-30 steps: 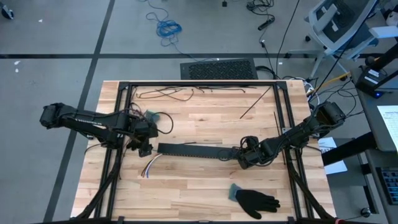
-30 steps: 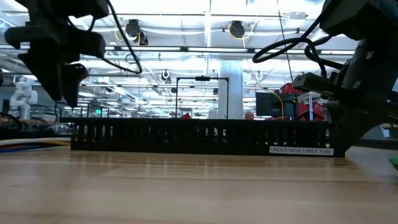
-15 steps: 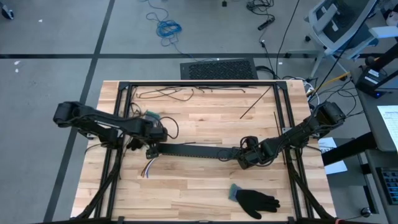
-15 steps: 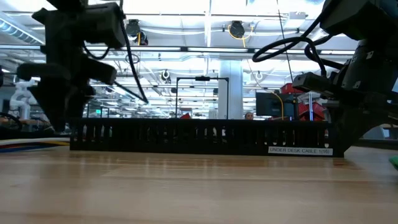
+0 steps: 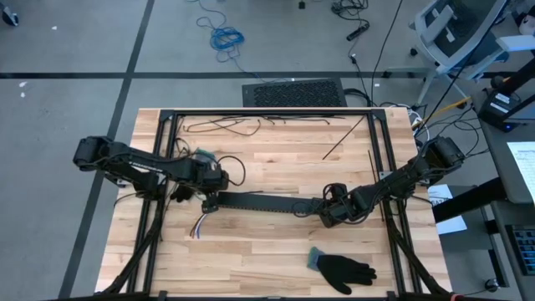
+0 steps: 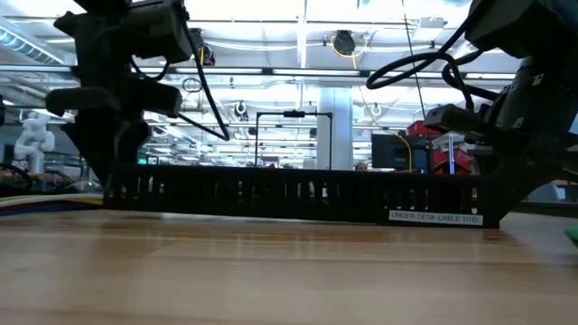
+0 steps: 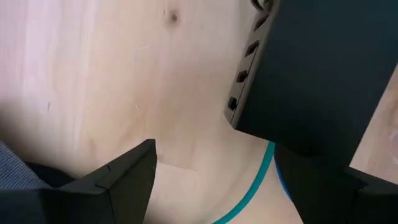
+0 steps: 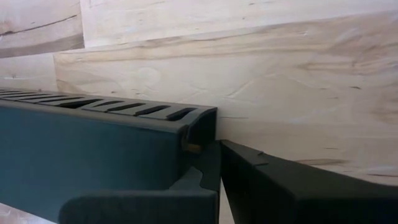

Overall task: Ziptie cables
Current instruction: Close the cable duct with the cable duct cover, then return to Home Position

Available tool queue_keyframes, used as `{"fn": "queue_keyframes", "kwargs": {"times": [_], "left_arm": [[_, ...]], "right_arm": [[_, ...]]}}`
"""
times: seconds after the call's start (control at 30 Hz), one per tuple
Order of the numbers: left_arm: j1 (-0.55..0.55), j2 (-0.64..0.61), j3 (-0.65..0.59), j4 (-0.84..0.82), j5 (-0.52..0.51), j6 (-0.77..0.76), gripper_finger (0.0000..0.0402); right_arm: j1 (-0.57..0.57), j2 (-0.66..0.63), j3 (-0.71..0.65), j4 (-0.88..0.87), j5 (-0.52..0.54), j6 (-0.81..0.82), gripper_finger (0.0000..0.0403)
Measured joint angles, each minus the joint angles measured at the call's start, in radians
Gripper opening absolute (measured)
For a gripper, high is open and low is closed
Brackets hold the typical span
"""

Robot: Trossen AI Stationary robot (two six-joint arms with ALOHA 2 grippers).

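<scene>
Black slotted strip (image 5: 263, 203) lying across the wooden tabletop (image 5: 276, 159), clamped at one end by the right hand (image 5: 328, 211), fingers fully closed. Left hand (image 5: 209, 201), fingers wide, is at the strip's opposite end. The cables (image 5: 199, 225) lie loose on the tabletop just beside that end. Step in hand: positioning the strip; next, closing on its end.

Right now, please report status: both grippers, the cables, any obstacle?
Left gripper open, at slotted strip's left end. Right gripper shut on strip's right end. Cables loose beside left end. Nothing blocking.
</scene>
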Motion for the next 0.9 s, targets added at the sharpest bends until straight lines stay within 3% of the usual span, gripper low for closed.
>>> {"fn": "queue_keyframes", "kwargs": {"times": [0.37,0.67,0.9], "left_arm": [[0.0,-0.006,0.002,-0.056,-0.002,-0.017,0.032],[-0.005,-0.083,0.001,-0.162,-0.001,-0.161,0.032],[-0.049,-0.165,0.001,-0.157,-0.008,-0.198,0.032]], "right_arm": [[0.0,0.0,0.0,0.01,0.001,-0.005,0.0],[0.003,-0.013,0.002,-0.015,-0.025,-0.053,0.0],[0.037,-0.055,0.004,-0.193,-0.165,-0.115,0.0]]}}
